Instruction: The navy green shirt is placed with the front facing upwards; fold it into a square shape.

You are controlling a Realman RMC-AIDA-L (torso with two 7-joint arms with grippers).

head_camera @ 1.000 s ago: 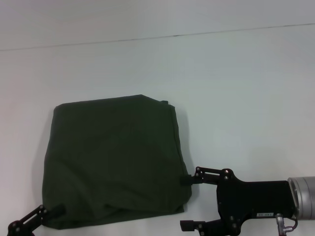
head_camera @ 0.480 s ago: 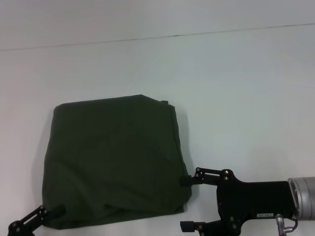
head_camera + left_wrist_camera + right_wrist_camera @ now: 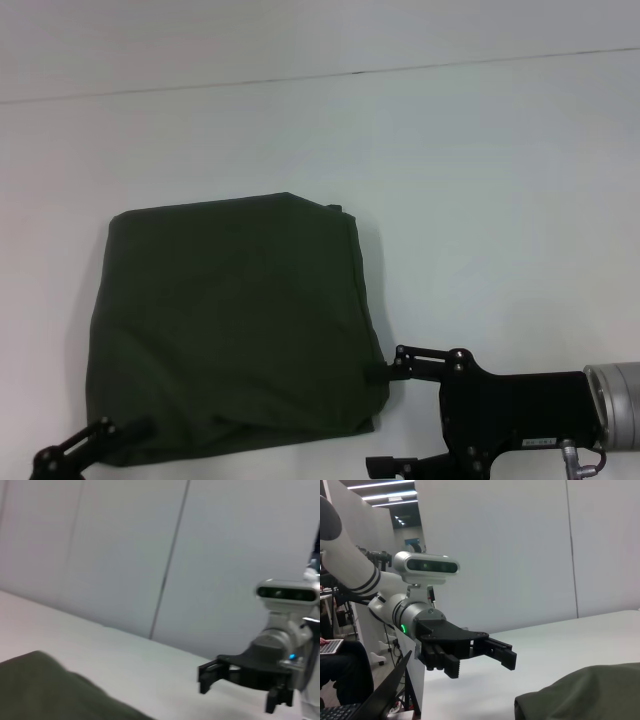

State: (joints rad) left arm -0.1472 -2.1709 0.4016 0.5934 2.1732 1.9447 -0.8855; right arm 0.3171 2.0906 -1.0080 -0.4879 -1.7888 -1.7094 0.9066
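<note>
The navy green shirt (image 3: 230,320) lies folded into a rough square on the white table, its print hidden. It also shows as a dark mound in the left wrist view (image 3: 45,690) and the right wrist view (image 3: 585,692). My right gripper (image 3: 385,417) is open beside the shirt's near right corner, one fingertip (image 3: 385,368) right at the cloth edge, holding nothing. My left gripper (image 3: 480,666) is open and empty. In the head view only one of its fingers (image 3: 110,435) shows, at the shirt's near left corner.
The white table (image 3: 480,200) stretches to the right of and behind the shirt. A seam line (image 3: 360,72) crosses its far part. Grey wall panels (image 3: 225,555) stand behind the table.
The right gripper has barely moved. The left finger has shifted a little right along the shirt's near hem. The shirt has not moved.
</note>
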